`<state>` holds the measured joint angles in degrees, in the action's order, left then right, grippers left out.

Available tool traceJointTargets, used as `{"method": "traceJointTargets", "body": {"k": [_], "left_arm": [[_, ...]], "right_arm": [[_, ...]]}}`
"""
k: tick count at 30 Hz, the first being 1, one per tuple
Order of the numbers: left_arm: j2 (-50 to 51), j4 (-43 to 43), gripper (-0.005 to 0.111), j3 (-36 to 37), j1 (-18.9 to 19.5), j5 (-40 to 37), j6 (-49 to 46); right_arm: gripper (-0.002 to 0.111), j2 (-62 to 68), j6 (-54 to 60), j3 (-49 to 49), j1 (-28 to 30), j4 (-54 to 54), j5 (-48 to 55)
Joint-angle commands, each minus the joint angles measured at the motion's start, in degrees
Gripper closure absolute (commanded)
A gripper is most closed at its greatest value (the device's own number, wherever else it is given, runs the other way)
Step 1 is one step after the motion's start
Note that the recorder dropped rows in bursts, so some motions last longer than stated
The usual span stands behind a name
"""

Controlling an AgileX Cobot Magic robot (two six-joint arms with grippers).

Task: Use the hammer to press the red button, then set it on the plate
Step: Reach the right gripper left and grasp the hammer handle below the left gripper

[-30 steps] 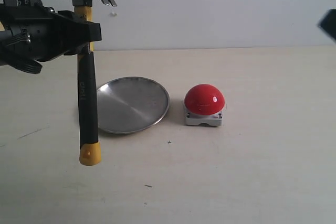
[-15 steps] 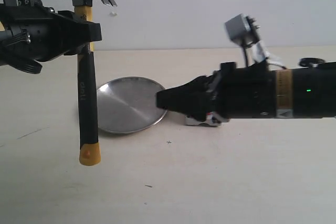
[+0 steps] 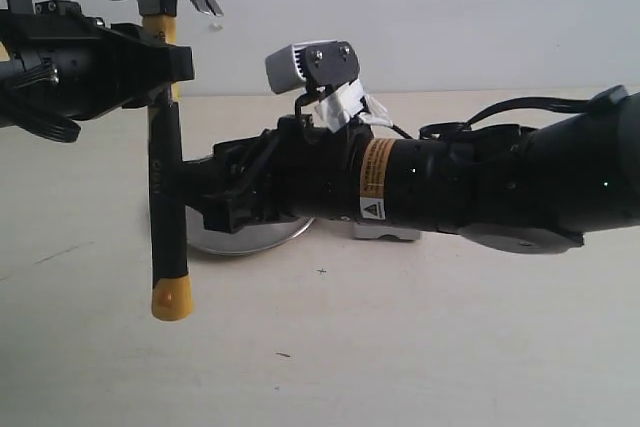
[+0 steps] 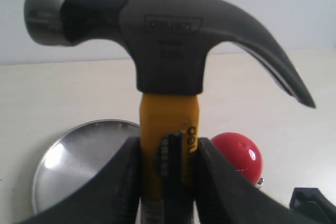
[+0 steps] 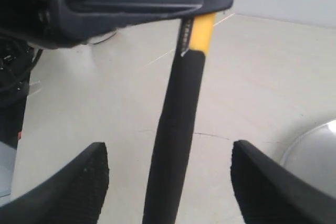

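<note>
My left gripper (image 3: 165,75) (image 4: 168,148) is shut on the yellow neck of the hammer (image 3: 166,197) (image 4: 168,51). It holds the hammer upright above the table, steel head up and yellow butt down. My right gripper (image 3: 190,192) (image 5: 170,161) has reached across from the right and stands open, one finger on each side of the black handle (image 5: 176,129) without touching it. The silver plate (image 3: 240,243) (image 4: 79,156) (image 5: 315,145) lies behind that arm, mostly hidden. The red button (image 4: 237,156) shows in the left wrist view; in the exterior view only its grey base (image 3: 385,232) peeks out.
The right arm's thick black body (image 3: 450,187) with its wrist camera (image 3: 312,65) spans the table above the plate and button. A pale wall stands behind the beige tabletop (image 3: 400,347).
The right arm has swept in from the right edge, across the button and plate, until its open fingers flank the hammer's handle. The left gripper and hammer have stayed put.
</note>
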<state>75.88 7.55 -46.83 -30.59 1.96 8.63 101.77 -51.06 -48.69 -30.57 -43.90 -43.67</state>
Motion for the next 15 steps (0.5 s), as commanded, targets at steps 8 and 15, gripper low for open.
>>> {"method": "traceJointTargets", "body": {"k": [8, 15], "left_arm": [[-1.08, 0.42, 0.107, -0.38, -0.35, 3.49, 2.37], [-1.08, 0.42, 0.107, -0.38, -1.09, 3.11, 2.79]], "right_arm": [[0.043, 6.02, 4.97, -0.37, -0.69, 6.72, -7.63], [0.043, 6.30, 4.12, -0.37, -0.69, 5.25, -8.72]]}}
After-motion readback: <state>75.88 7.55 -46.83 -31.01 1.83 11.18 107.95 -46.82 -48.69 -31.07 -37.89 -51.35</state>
